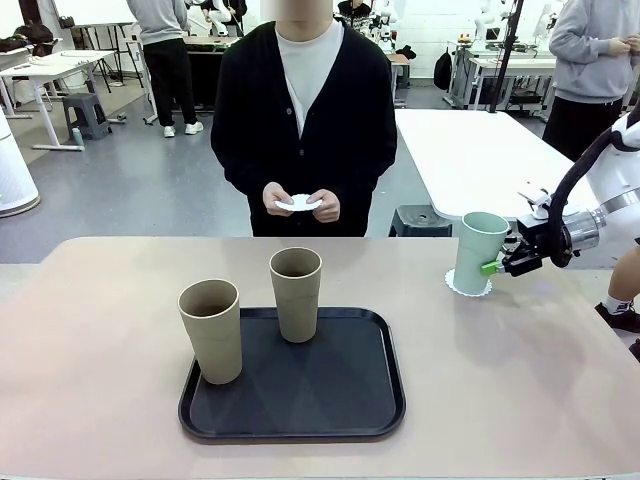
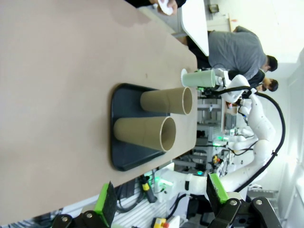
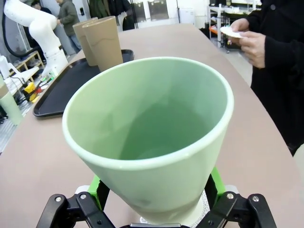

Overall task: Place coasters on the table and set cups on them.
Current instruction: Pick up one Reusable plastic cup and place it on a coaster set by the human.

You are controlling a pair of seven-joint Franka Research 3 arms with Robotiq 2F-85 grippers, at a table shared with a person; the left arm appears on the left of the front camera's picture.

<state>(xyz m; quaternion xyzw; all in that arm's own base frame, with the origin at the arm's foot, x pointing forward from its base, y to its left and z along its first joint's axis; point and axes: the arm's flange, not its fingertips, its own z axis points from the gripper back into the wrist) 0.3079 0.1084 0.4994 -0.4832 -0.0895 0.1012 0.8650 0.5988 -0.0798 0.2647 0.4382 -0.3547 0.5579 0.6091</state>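
From my station I see the mint green cup (image 1: 480, 250) standing upright on a coaster (image 1: 468, 289) at the right far part of the table (image 1: 520, 380), and the scalloped edge of the coaster shows around the cup's foot. The right gripper (image 1: 492, 267) is low beside this cup, with one finger on each side of its lower part. In the right wrist view a small piece of coaster shows between the foot and one green pad, so the jaws look spread and not pinching the cup (the wide mouth of the cup hides most of the foot, so I say this with care). The left gripper (image 2: 161, 194) hangs above the near left side of the table, its two fingers far apart and nothing between them. A black tray (image 1: 300, 425) lies in the middle of the table, and on it stand the two tan cups, the near tan cup (image 1: 211, 330) at the tray's left and the far tan cup (image 1: 297, 293) behind it, close together but apart. Bare table lies between the tray and the green cup. At the far side a person's hands (image 1: 325, 207) hold a white disc (image 1: 298, 203) above the table edge, well apart from both grippers.
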